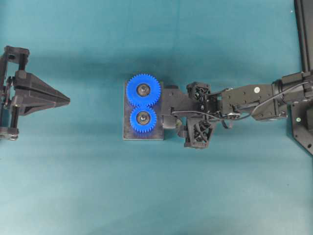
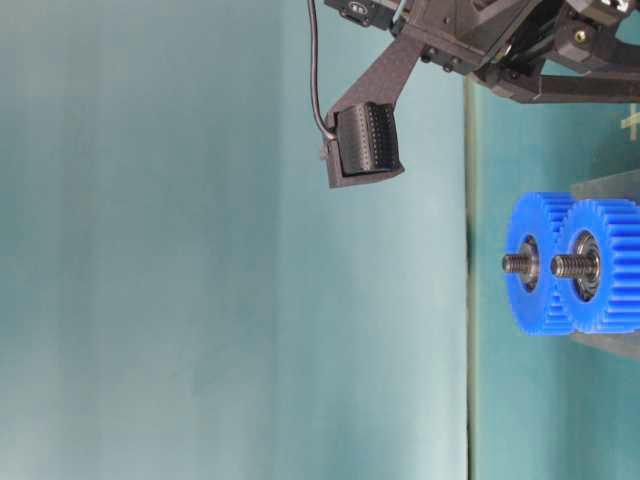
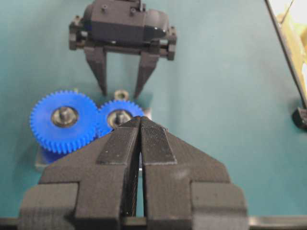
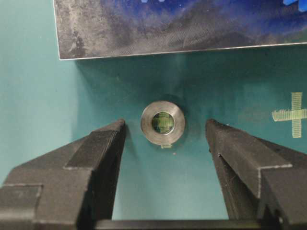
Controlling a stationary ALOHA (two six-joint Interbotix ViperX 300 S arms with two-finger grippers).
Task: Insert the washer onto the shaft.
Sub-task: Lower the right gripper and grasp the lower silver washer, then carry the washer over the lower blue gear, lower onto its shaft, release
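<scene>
1. one washer (image 4: 163, 122) lies flat on the teal counter (image 4: 57, 105), between the right jaws' two fingers and touching neither.
2. the right gripper (image 4: 165, 132) has its jaws spread wide, one finger on each side of the washer with a gap on both; it holds nothing.
3. two blue gears (image 1: 143, 89) (image 1: 143, 119) sit meshed side by side on one dark plate (image 1: 128, 129); a threaded shaft (image 2: 573, 265) stands up from the middle of each, two in all, both bare at the tip.
4. the plate's edge (image 4: 158, 28) lies just beyond the washer, ahead of the right jaws' tips; a pale cross mark (image 4: 292, 115) is on the counter outside one of the fingers.
5. the left gripper (image 3: 140, 125) has its jaws pressed together with nothing between them; it hangs well apart from the plate, tips pointing at the gears.
6. from the left wrist view the washer (image 3: 121, 94) sits past the smaller gear, under the right jaws' tips.
</scene>
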